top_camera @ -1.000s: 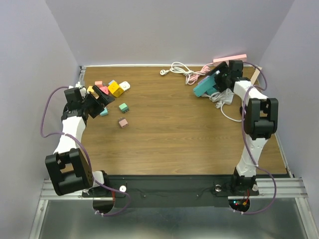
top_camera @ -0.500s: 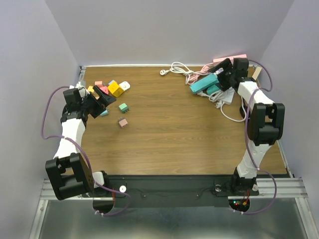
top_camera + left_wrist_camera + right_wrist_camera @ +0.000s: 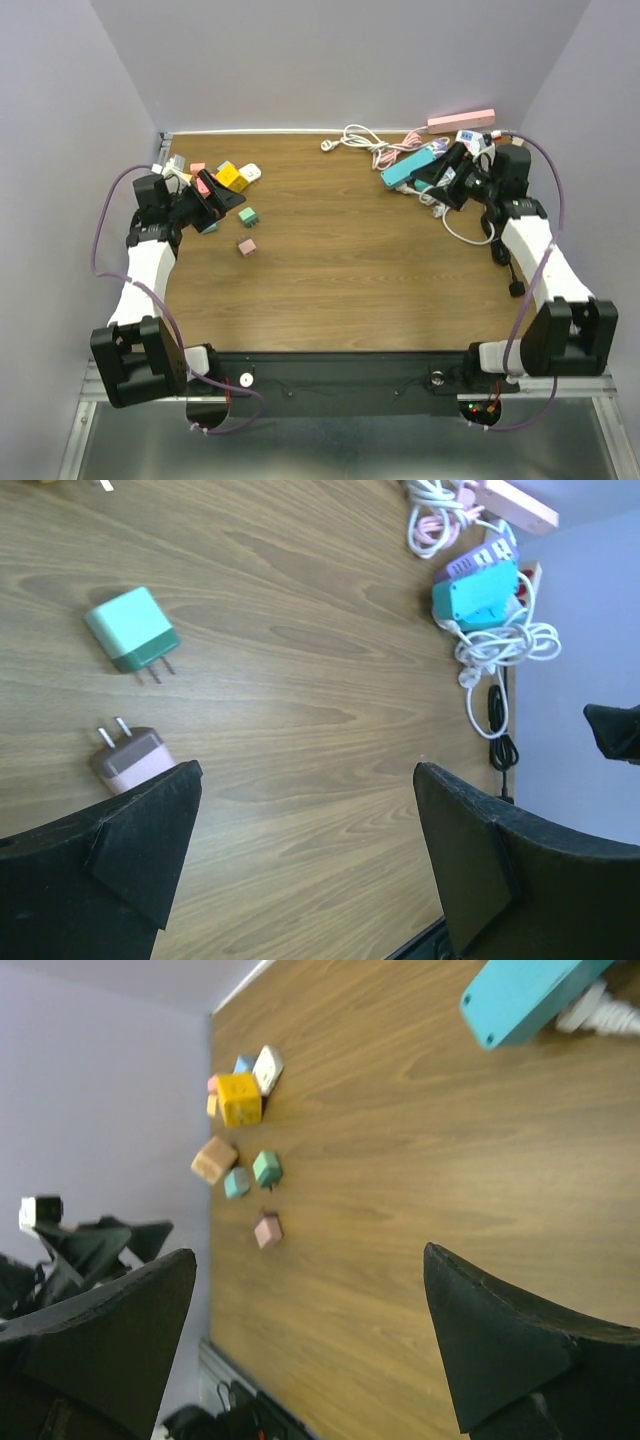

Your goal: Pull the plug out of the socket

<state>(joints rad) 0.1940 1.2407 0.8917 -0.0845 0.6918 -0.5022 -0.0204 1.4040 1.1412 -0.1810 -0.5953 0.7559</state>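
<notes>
Judging from how things lie, the task looks finished, or at least no pull is in progress. The teal power strip (image 3: 410, 166) lies at the far right part of the bench (image 3: 340, 260), on top of a bundle of white cable (image 3: 500, 645). A purple piece with socket holes lies along the back of the strip. It is probably a socket piece itself, and not a plug seated in the strip, but the pictures are too small to say this for sure.

The right gripper (image 3: 310, 1255) is wide open and has hold of nothing. In its own view only bare wood shows between the fingers, with the end of the teal strip above them at the upper right. From above, this gripper is just beside the strip but does not grasp it.

The left gripper (image 3: 305, 775) is also fully open and empty. It hangs at the left side of the bench, near a green plug (image 3: 132, 630) and a pink plug (image 3: 130, 760), which lie loose on the wood with their pins free. More small coloured plugs (image 3: 232, 178) are piled nearby.

What is left, as it seems: nothing more must be pulled, and the arms must only draw back.
</notes>
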